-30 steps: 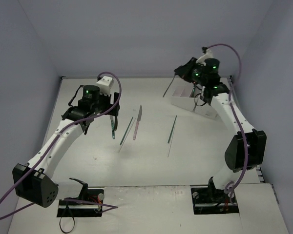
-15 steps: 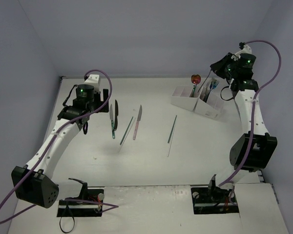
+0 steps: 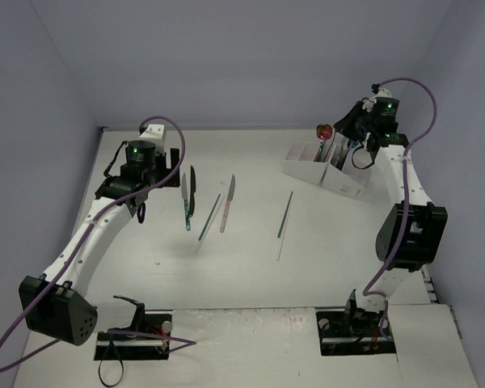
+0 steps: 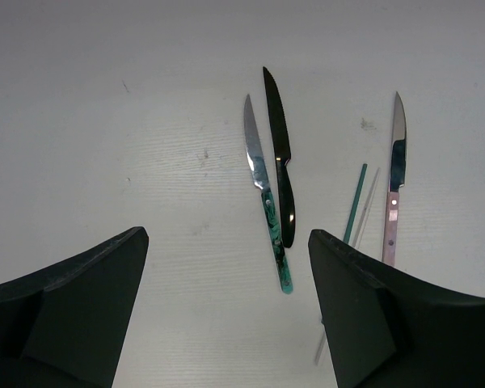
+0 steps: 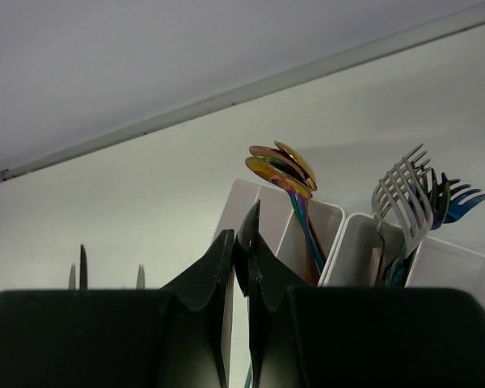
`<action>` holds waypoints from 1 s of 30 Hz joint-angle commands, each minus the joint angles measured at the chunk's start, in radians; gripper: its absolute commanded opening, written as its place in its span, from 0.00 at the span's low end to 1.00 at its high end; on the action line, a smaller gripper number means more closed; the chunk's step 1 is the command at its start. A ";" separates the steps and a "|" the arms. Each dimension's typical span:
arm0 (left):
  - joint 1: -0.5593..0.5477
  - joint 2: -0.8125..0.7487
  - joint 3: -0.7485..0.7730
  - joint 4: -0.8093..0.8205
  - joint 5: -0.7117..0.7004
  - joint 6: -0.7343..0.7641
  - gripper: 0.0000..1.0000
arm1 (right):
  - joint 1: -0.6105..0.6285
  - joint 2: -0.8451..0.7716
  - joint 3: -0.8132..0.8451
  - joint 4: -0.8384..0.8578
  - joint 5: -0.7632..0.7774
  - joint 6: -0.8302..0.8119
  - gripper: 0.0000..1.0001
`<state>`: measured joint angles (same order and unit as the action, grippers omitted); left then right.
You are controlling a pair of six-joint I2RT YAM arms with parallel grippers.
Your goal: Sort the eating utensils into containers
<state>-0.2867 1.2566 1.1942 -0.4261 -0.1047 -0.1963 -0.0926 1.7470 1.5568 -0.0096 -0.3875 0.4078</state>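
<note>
Utensils, partly sorted. Spoons (image 5: pixel 281 166) and forks (image 5: pixel 404 194) stand in the containers (image 3: pixel 327 171) near the far right corner of the table (image 3: pixel 347 250).

Loose on the left half, toward the middle: green-handled knife (image 4: pixel 268 212) and black knife (image 4: pixel 281 162) side by side, handles touching or nearly so. Pink-handled knife (image 4: pixel 394 182) lies apart to their right, with green stick (image 4: pixel 356 202) and pale stick (image 4: pixel 364 212) between. Another pair of sticks, green and pale, lies nearer the centre.

Left gripper (image 4: pixel 226 238): spread wide, empty, hovering over the knife pair.
Right gripper (image 5: pixel 241 242): fingers closed on a thin utensil, beside the containers.

Step, as judged: right arm bringing its held utensil to the containers. Next move calls for putting that utensil into a container.
</note>
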 commanded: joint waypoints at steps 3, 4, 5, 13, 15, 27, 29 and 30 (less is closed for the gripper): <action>0.006 -0.007 0.048 0.020 0.010 -0.017 0.78 | 0.037 0.045 0.010 0.057 0.038 -0.028 0.26; 0.006 -0.006 0.050 0.017 0.013 -0.016 0.78 | 0.042 0.048 0.008 0.057 0.051 -0.031 0.32; 0.006 -0.005 0.051 0.014 0.017 -0.014 0.78 | 0.046 0.048 0.005 0.056 0.066 -0.033 0.36; 0.006 0.010 0.058 0.005 0.028 -0.016 0.78 | 0.121 -0.042 0.015 -0.018 0.277 -0.115 0.51; 0.007 0.012 0.061 0.004 0.028 -0.015 0.78 | 0.149 -0.105 -0.036 -0.036 0.350 -0.133 0.52; 0.024 0.000 0.067 0.000 0.042 -0.020 0.78 | 0.483 -0.239 -0.468 -0.043 0.601 0.003 0.52; 0.024 -0.012 0.064 -0.009 0.036 -0.018 0.78 | 0.523 -0.214 -0.501 -0.040 0.607 0.041 0.52; 0.024 -0.024 0.063 -0.017 0.033 -0.016 0.78 | 0.550 -0.198 -0.511 -0.040 0.622 0.056 0.51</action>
<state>-0.2685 1.2791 1.2026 -0.4530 -0.0679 -0.2031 0.3811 1.5033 1.0852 -0.0687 0.1386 0.3796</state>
